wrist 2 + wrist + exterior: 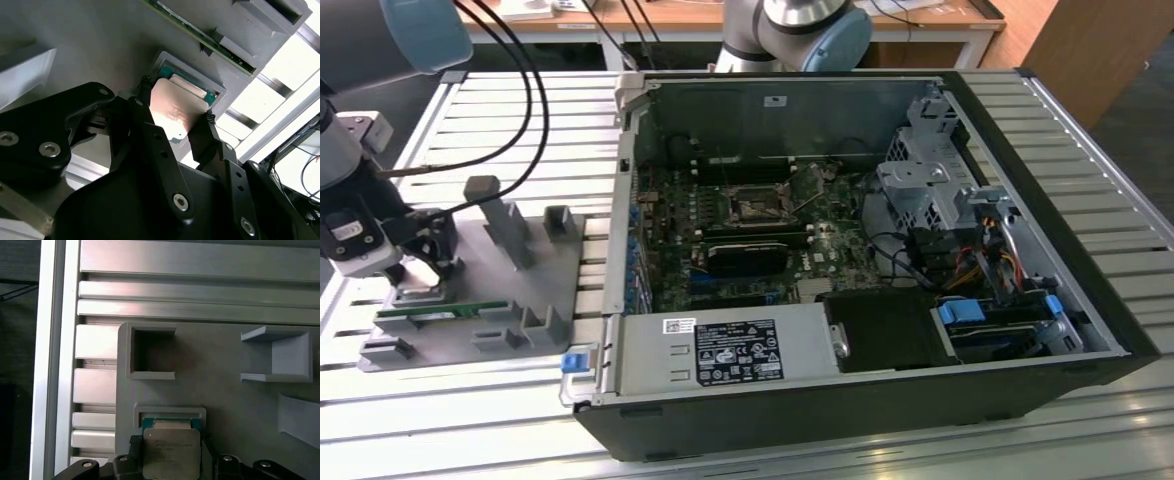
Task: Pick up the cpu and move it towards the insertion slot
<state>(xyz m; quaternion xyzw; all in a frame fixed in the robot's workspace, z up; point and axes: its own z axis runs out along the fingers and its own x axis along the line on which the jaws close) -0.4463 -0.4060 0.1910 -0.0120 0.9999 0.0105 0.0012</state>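
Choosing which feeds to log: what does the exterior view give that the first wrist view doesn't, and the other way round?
Exterior view gives: the open computer case, the insertion slot on its board, the green memory stick. First wrist view gives: the cpu, metal top towards the camera, held between the fingertips. Shared: the gripper, the grey fixture under it, the slatted table.
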